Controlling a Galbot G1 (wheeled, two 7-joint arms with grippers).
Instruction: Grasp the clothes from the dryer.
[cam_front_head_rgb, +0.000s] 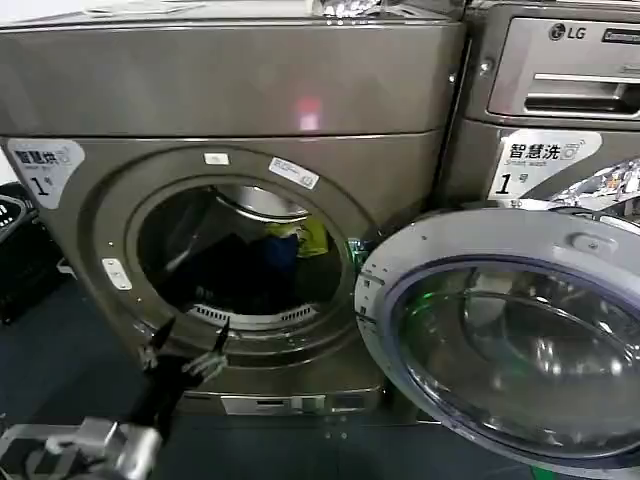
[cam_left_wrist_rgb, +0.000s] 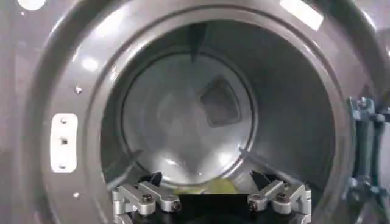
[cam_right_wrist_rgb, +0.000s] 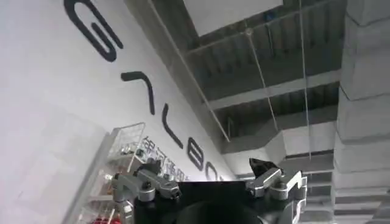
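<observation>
Head view puts my left gripper (cam_front_head_rgb: 187, 342) at lower left, fingers spread and empty, just below the dryer (cam_front_head_rgb: 230, 130) port. Clothes (cam_front_head_rgb: 285, 250) lie inside the drum, centre frame. My right gripper (cam_right_wrist_rgb: 207, 176) points at the ceiling, fingers apart.

A dark blue-grey floor (cam_front_head_rgb: 70, 370) runs in front of the machines. On the right stands a second, LG-marked machine (cam_front_head_rgb: 560, 90) with a white label and a drawer handle. At the far left edge sits a dark, basket-like object (cam_front_head_rgb: 18, 255), though it is too dim to identify. In the right wrist view, a white wall (cam_right_wrist_rgb: 55, 109) carries large black lettering (cam_right_wrist_rgb: 152, 103), a wire rack (cam_right_wrist_rgb: 116, 170) holds small items, and an open ceiling (cam_right_wrist_rgb: 274, 67) shows grey beams and hanging cables.
</observation>
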